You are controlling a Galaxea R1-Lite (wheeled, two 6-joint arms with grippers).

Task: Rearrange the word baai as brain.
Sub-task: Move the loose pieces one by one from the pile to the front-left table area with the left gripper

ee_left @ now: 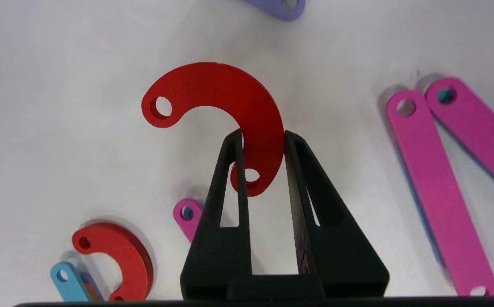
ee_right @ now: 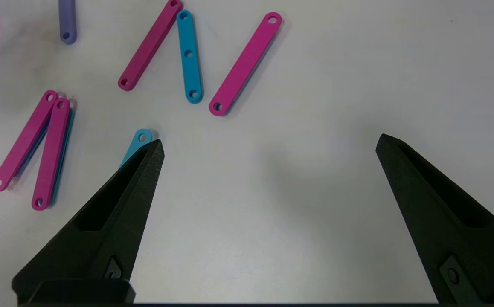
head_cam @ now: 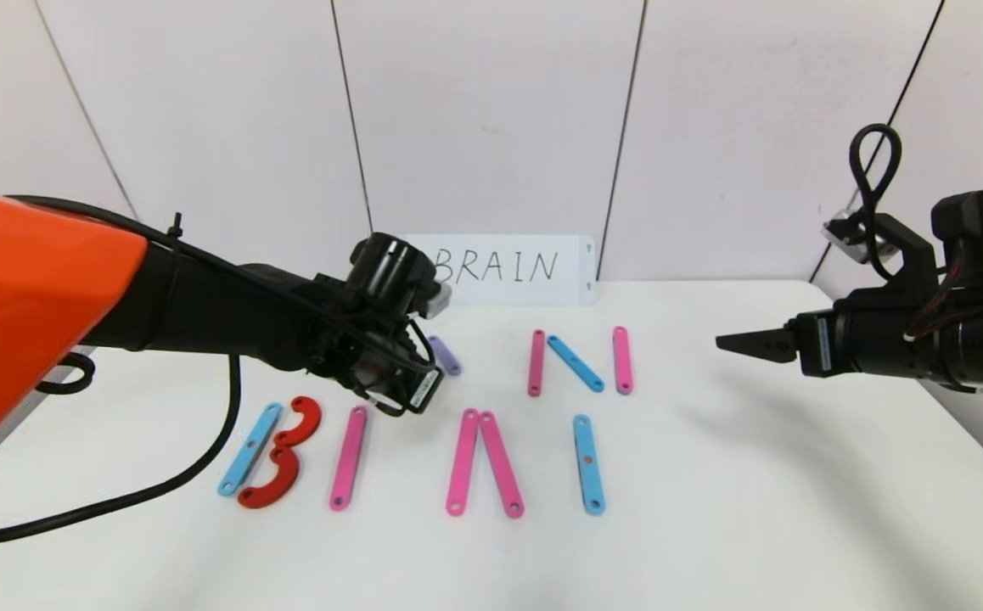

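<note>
- Far left on the white table [head_cam: 712,526], a sky-blue flat plastic bar [head_cam: 249,449] lies beside two red half-ring curves [head_cam: 283,454], forming a B.
- Next, a single pink holed bar [head_cam: 348,457] lies just right of that B.
- Above it hovers the left gripper [ee_left: 263,137], jaws pinched narrow on a loose red half-ring piece [ee_left: 225,104], lifted clear of the table.
- Just behind sits a short purple bar [head_cam: 445,355].
- At centre, two pink bars [head_cam: 483,462] meet in an inverted V.
- Right of them lies a lone blue bar [head_cam: 588,463]; behind it, a pink-blue-pink N [head_cam: 579,362].
- A white handwritten BRAIN card [head_cam: 508,269] stands at the back.
- Far right, the right gripper [ee_right: 268,145] hangs above bare table, jaws spread wide, empty.
</note>
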